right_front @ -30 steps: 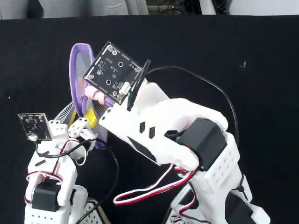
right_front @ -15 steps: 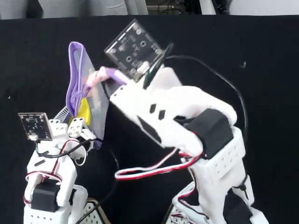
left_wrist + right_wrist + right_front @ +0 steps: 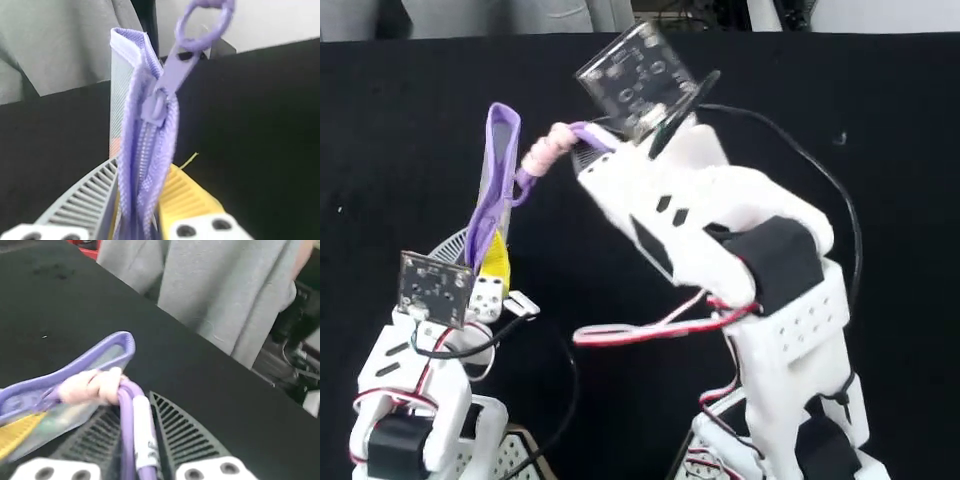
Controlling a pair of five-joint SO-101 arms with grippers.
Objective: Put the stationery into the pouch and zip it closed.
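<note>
A clear pouch with a purple zip edge stands upright off the table, seen edge-on. My left gripper is shut on its lower part, the zip edge pinched between a grey and a yellow finger. The zip slider and ring pull sit near the pouch's top end. My right gripper is higher and to the right, shut on the pouch's purple strap. The strap's pink wrapped part runs to the pouch's zip edge and is attached to it. The yellow finger shows outside the pouch.
A black cloth covers the table, with open space to the right and behind. Red, white and black cables loop between the two arm bases. Grey fabric hangs beyond the table's far edge.
The right arm has risen and swung right, drawing the strap out away from the pouch. The pouch has turned edge-on, and the left wrist has shifted.
</note>
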